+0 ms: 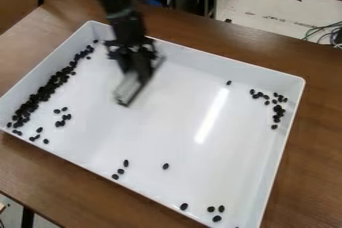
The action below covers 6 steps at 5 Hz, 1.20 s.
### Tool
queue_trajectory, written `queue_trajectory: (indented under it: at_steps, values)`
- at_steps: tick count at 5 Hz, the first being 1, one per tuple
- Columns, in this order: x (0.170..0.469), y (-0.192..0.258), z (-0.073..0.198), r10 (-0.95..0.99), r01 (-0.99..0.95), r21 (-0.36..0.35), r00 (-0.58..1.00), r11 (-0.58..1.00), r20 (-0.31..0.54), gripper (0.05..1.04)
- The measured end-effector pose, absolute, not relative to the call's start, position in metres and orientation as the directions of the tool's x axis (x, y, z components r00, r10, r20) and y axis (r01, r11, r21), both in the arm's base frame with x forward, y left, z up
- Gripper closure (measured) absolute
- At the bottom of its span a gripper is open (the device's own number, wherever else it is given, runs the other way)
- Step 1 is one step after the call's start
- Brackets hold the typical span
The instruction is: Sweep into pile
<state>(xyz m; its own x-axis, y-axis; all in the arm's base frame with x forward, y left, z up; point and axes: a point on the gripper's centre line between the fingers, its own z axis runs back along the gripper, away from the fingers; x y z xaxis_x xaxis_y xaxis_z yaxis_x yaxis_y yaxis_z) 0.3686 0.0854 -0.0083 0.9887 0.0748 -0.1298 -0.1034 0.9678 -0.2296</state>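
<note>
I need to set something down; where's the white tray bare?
The tray is bare mid-floor, between the pincer and the black beans along the near wall. Crowded: the bean band by the picture's left wall, the cluster at right.

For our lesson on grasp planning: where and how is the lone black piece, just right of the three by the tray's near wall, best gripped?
I'd grip the black piece across its middle, from straight above. It looks like a small oval with bare floor around it, leaving room for the jaws, while the tray's raised walls would hinder a low approach.
</note>
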Motion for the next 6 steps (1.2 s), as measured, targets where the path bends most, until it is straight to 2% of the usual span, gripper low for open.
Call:
queue_trajectory:
  at_steps: [1, 2, 3, 5, 6]
  values:
    - [0.354, 0.13, -0.009, 0.174, -0.2, -0.235, 0.977, 0.951, -0.126, 0.741]
    - [0.345, 0.156, -0.008, 0.225, -0.248, -0.237, 0.967, 0.939, -0.119, 0.741]
    - [0.341, 0.154, -0.005, 0.227, -0.247, -0.237, 0.968, 0.94, -0.109, 0.741]
    - [0.341, 0.097, 0.003, 0.121, -0.132, -0.222, 0.991, 0.966, -0.064, 0.741]
    - [0.339, 0.055, 0.012, 0.214, -0.22, -0.19, 0.976, 0.957, -0.051, 0.741]
